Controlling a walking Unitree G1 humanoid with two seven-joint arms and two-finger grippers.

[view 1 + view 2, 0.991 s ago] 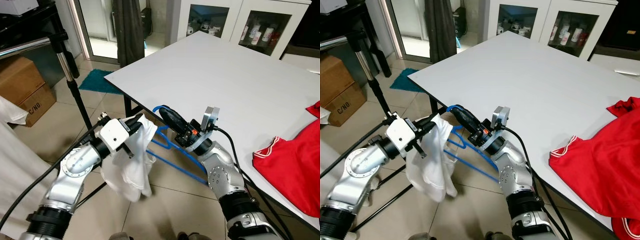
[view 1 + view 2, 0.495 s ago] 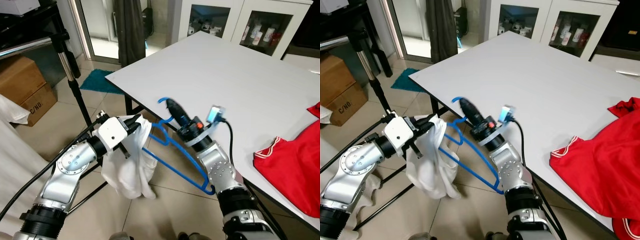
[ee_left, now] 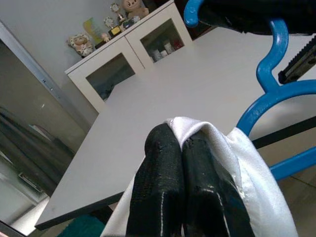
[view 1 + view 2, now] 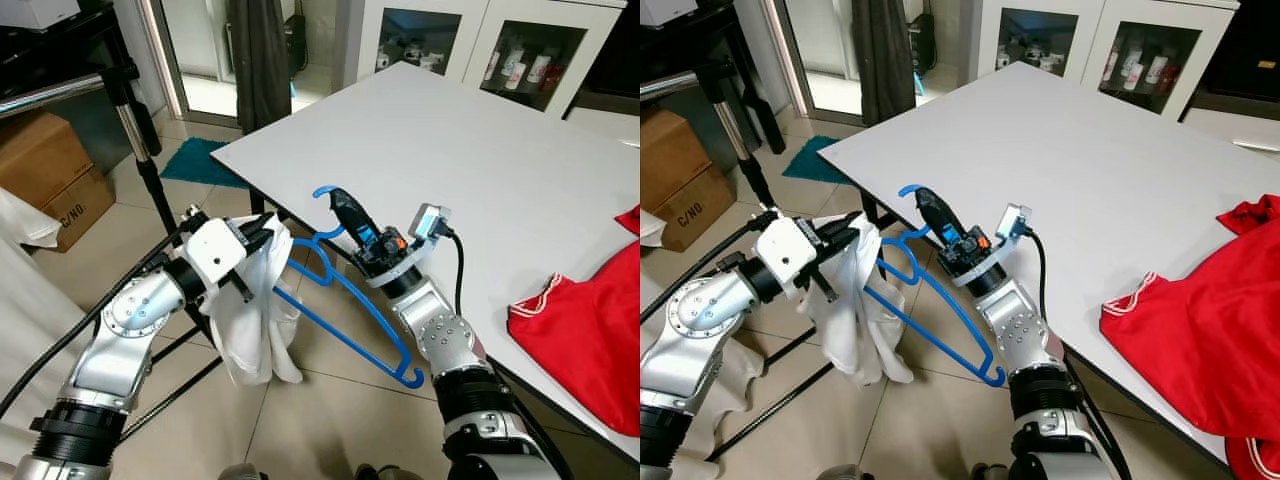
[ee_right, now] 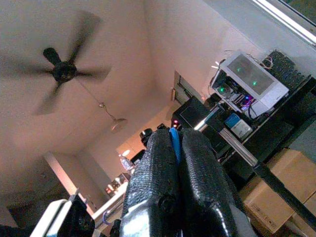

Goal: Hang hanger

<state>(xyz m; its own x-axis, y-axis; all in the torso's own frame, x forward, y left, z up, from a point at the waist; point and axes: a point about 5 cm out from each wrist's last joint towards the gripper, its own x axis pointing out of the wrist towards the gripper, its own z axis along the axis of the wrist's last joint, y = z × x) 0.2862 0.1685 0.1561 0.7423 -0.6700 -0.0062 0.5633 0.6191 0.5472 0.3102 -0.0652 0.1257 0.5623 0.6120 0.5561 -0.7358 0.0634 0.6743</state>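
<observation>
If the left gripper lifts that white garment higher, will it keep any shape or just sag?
Probably sag: the white garment hangs limp in folds below the left gripper. It looks thin and light. Only the blue hanger, held by the right gripper, seems stiff, keeping its shape.

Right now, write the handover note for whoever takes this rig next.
Left gripper: jaws shut on the white garment, which hangs toward the floor beside the table.
Right gripper: jaws shut on the blue hanger at its neck, hook up, the frame sloping down below the table edge.
Done: both items in grip, one hanger arm at the garment.
Left: finish dressing the hanger, then hang it; the metal pole stands to the left.
</observation>
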